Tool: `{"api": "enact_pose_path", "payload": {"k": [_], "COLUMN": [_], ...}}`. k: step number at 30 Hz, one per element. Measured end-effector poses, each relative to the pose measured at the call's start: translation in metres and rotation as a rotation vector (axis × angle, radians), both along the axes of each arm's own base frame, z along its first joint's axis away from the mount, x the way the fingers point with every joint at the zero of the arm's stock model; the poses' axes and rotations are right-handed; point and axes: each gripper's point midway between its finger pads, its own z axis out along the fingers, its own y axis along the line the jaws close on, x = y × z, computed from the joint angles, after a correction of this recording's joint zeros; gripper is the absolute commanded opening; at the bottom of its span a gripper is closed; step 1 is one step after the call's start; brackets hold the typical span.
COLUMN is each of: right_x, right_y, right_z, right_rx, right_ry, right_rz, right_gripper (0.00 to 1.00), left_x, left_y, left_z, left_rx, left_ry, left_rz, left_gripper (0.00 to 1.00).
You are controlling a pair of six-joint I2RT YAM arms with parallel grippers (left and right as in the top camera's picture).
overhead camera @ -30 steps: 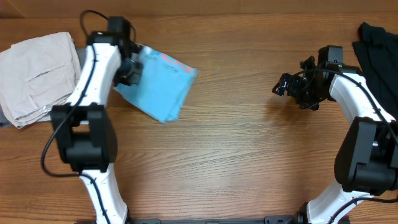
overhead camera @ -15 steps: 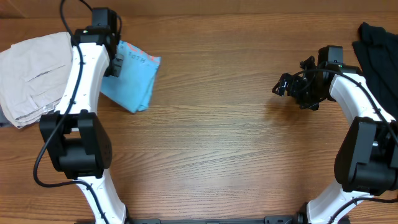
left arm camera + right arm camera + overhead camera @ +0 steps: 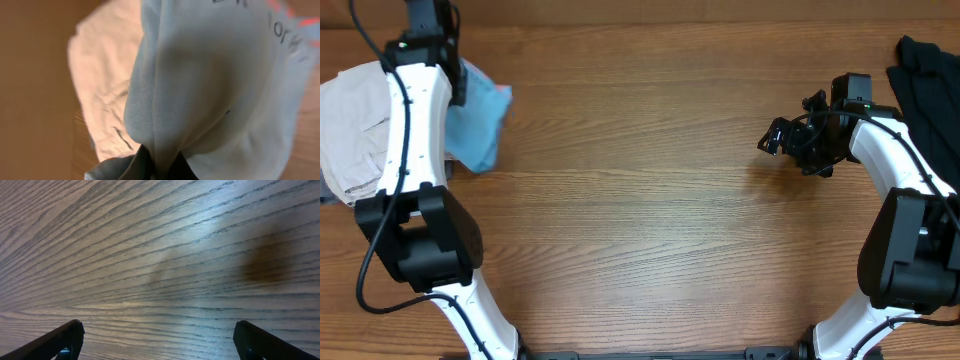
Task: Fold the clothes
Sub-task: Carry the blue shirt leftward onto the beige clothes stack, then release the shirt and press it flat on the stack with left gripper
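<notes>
lettering [image 3: 278, 31] on blue t-shirt [image 3: 200, 90], illegible

Soft matt knit T-shirt [image 3: 200, 90], creased beige cloth trousers [image 3: 355, 125], grained wooden table [image 3: 150, 255] with faint sheen

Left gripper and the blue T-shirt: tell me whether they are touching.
Touching. The left wrist view shows the left gripper shut on the blue T-shirt, with the fabric bunched into its closed jaws.

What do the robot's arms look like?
Both the left arm and right arm have smooth white tubes joined by chunky black joints. A thin black cable loops beside the left one. The right gripper is black, with two fingers.
</notes>
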Motion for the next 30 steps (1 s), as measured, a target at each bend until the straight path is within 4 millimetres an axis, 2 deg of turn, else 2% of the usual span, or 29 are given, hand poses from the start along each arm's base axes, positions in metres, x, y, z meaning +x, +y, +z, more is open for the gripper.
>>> {"api": "enact_pose_path", "payload": {"k": [6, 9, 20, 24, 26, 29, 30], "right_x": [0.000, 0.000, 0.000, 0.000, 0.000, 0.000, 0.000], "right_y": [0.000, 0.000, 0.000, 0.000, 0.000, 0.000, 0.000], "right_z": [0.000, 0.000, 0.000, 0.000, 0.000, 0.000, 0.000], "right_rx": [0.000, 0.000, 0.000, 0.000, 0.000, 0.000, 0.000], "right_ry": [0.000, 0.000, 0.000, 0.000, 0.000, 0.000, 0.000], "right_rz": [0.000, 0.000, 0.000, 0.000, 0.000, 0.000, 0.000], "right_gripper": [1.00, 1.00, 1.00, 1.00, 1.00, 1.00, 1.00], "left_x": [0.008, 0.005, -0.038, -0.053, -0.060, -0.068, -0.071], "left_y": [0.017, 0.032, 0.122, 0.148, 0.159, 0.168, 0.171], "left_z": [0.034, 0.040, 0.031, 0.027, 0.023, 0.011, 0.003], "left_rx": [0.018, 0.019, -0.123, -0.186, -0.225, -0.265, -0.278], "left_ry": [-0.098, -0.121, -0.175, -0.209, -0.230, -0.239, -0.242], "left_rz": [0.034, 0.071, 0.230, 0.268, 0.284, 0.309, 0.329], "left_gripper": [0.06, 0.08, 0.16, 0.33, 0.52, 0.91, 0.91]}}
